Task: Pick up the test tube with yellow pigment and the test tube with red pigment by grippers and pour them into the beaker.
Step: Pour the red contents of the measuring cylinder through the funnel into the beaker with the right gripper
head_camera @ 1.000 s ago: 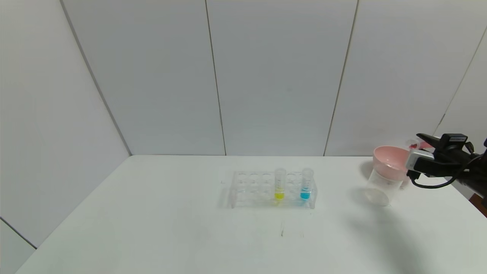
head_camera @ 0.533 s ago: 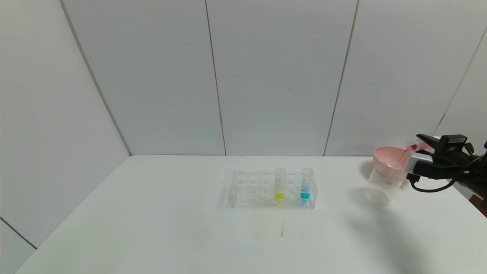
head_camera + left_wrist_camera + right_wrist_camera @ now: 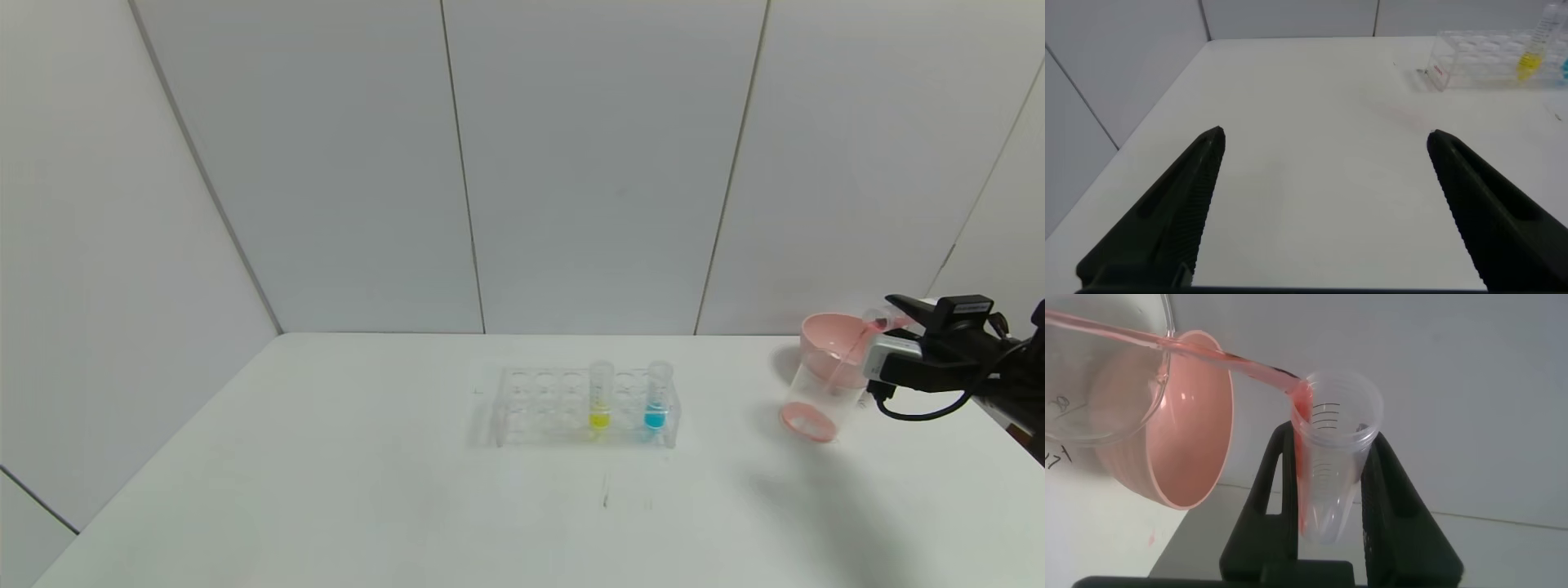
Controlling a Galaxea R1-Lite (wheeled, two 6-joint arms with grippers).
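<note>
Head view: at the right edge, the right gripper (image 3: 896, 314) is clamped on the test tube with red pigment (image 3: 882, 319), tipped toward the beaker (image 3: 819, 398), where a red stream falls and red liquid pools at its bottom. A pink bowl (image 3: 837, 347) stands just behind the beaker. Mid-frame, the test tube with yellow pigment (image 3: 600, 396) stands upright in the clear rack (image 3: 539, 406) beside a blue tube (image 3: 657, 396) on the bench (image 3: 326, 490).

Left wrist view: the left gripper (image 3: 1327, 188) hangs over bare bench, fingers wide apart; rack at upper right.

Right wrist view: the tube is pinched between the fingers (image 3: 1392, 498), with red running from its mouth into the beaker at upper left.

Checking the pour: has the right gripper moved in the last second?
Yes. The right gripper has dropped slightly against the pink bowl, tipping the red tube.
</note>
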